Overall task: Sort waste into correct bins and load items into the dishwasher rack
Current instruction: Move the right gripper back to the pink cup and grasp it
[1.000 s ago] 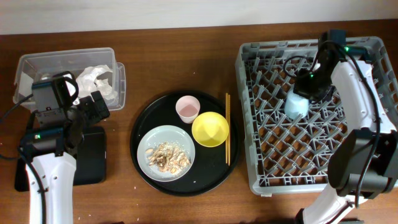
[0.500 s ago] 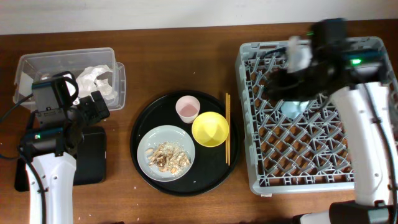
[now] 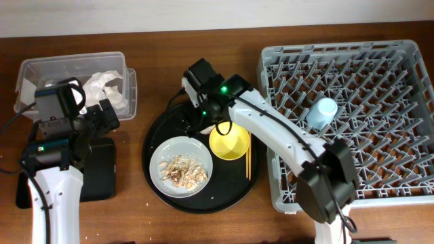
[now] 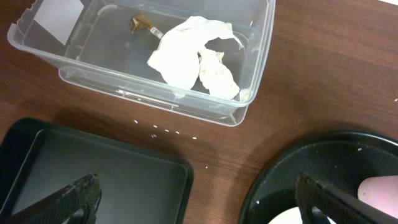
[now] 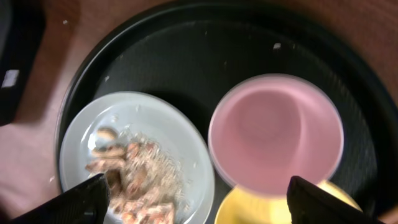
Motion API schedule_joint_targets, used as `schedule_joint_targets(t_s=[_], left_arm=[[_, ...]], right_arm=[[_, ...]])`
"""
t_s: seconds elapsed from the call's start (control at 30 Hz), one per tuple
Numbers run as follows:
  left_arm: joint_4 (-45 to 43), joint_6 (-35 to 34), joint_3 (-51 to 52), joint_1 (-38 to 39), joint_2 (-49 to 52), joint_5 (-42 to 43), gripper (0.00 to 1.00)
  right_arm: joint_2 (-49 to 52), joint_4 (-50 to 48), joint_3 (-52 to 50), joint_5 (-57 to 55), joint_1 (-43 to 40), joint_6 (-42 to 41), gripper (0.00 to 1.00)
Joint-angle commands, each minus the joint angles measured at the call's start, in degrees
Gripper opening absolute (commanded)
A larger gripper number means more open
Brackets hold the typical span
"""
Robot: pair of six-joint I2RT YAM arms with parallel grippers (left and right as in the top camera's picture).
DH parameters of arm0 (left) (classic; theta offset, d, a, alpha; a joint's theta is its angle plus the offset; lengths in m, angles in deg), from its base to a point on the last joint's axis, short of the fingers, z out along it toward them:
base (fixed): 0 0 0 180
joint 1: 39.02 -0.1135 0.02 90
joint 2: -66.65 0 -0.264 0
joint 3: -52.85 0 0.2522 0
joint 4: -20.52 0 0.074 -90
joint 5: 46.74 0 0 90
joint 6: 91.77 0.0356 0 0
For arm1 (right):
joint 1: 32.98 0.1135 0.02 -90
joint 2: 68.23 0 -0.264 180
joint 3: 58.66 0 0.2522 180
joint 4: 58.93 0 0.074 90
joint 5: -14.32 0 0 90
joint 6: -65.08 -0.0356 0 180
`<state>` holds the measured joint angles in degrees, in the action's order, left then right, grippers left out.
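Observation:
My right gripper (image 3: pixel 203 119) (image 5: pixel 202 202) hangs open above the round tray, over the pink cup (image 5: pixel 275 134), holding nothing; the overhead view hides that cup under it. Beside the cup are the yellow bowl (image 3: pixel 229 142) (image 5: pixel 273 210), the grey plate (image 3: pixel 163 150) (image 5: pixel 155 127) bearing food scraps (image 3: pixel 182 169) (image 5: pixel 134 171), and the chopsticks (image 3: pixel 247 146). The light-blue cup (image 3: pixel 321 112) lies in the dishwasher rack (image 3: pixel 339 49). The paper wrapper (image 3: pixel 105 85) (image 4: pixel 193 56) sits in the clear tub (image 3: pixel 41 68) (image 4: pixel 93 59). My left gripper (image 3: pixel 103 116) (image 4: pixel 199 205) is open and empty between the tub and the black rectangular tray (image 3: pixel 102 169) (image 4: pixel 93 168).
The round black tray (image 3: pixel 152 186) (image 4: pixel 298 168) (image 5: pixel 155 56) carries the dishes in the middle of the wooden table. A few crumbs lie on the wood in front of the tub. My right arm reaches from the rack's front across the tray.
The right gripper opened, left the light-blue cup in the rack, and swung left to hang over the pink cup. The left arm has not moved.

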<state>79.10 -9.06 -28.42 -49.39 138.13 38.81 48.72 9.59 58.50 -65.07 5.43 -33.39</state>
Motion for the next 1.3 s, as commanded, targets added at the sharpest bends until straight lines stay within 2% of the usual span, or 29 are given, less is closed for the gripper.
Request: schedule_joint_targets(t_s=[0.0, 0.13, 0.23, 0.33, 0.37, 0.83, 0.97, 1.0, 1.13, 1.17, 1.2, 1.23, 1.27], left_arm=[[-0.13, 0.48, -0.09, -0.28, -0.42, 0.39, 0.99], [-0.13, 0.48, -0.09, -0.28, -0.42, 0.39, 0.99], [-0.13, 0.48, -0.09, -0.28, -0.42, 0.39, 0.99], [-0.13, 0.48, -0.09, -0.28, -0.42, 0.39, 0.99], [-0.13, 0.48, -0.09, -0.31, -0.42, 0.39, 0.99], [-0.13, 0.48, -0.09, -0.28, -0.42, 0.39, 0.99], [-0.13, 0.48, -0.09, -0.28, -0.42, 0.39, 0.99], [-0.13, 0.48, -0.09, -0.28, -0.42, 0.39, 0.99], [-0.13, 0.48, -0.09, -0.28, -0.42, 0.39, 0.99], [-0.13, 0.48, -0.09, -0.28, -0.42, 0.39, 0.99], [-0.13, 0.48, -0.09, -0.28, -0.42, 0.39, 0.99], [-0.13, 0.48, -0.09, -0.28, -0.42, 0.39, 0.99], [-0.13, 0.48, -0.09, -0.28, -0.42, 0.37, 0.99]], right_arm=[[2.40, -1.84, 2.12, -6.47, 1.62, 3.87, 0.88], [5.14, -4.94, 2.10, -15.80, 5.97, 5.29, 0.82], [6.91, -5.57, 2.10, -18.82, 7.50, 5.22, 0.60], [7.19, -5.44, 2.10, -18.86, 7.28, 5.25, 0.50], [7.19, -5.46, 2.10, -18.86, 7.28, 5.25, 0.42], [9.73, -2.93, 3.69, -20.33, 7.28, 5.03, 0.35], [9.73, -0.09, 7.91, -20.33, 7.28, 5.01, 0.14], [9.73, 0.66, 8.87, -20.33, 7.28, 4.76, 0.04], [9.64, 3.26, 11.76, -20.11, 7.28, 3.30, 0.04], [9.64, 3.91, 12.48, -20.15, 7.28, 3.37, 0.07], [9.64, 4.26, 12.63, -20.37, 7.28, 3.39, 0.30], [9.64, 4.61, 12.61, -20.46, 7.26, 3.80, 0.40], [9.68, 4.90, 12.46, -21.68, 7.15, 3.76, 0.44]])
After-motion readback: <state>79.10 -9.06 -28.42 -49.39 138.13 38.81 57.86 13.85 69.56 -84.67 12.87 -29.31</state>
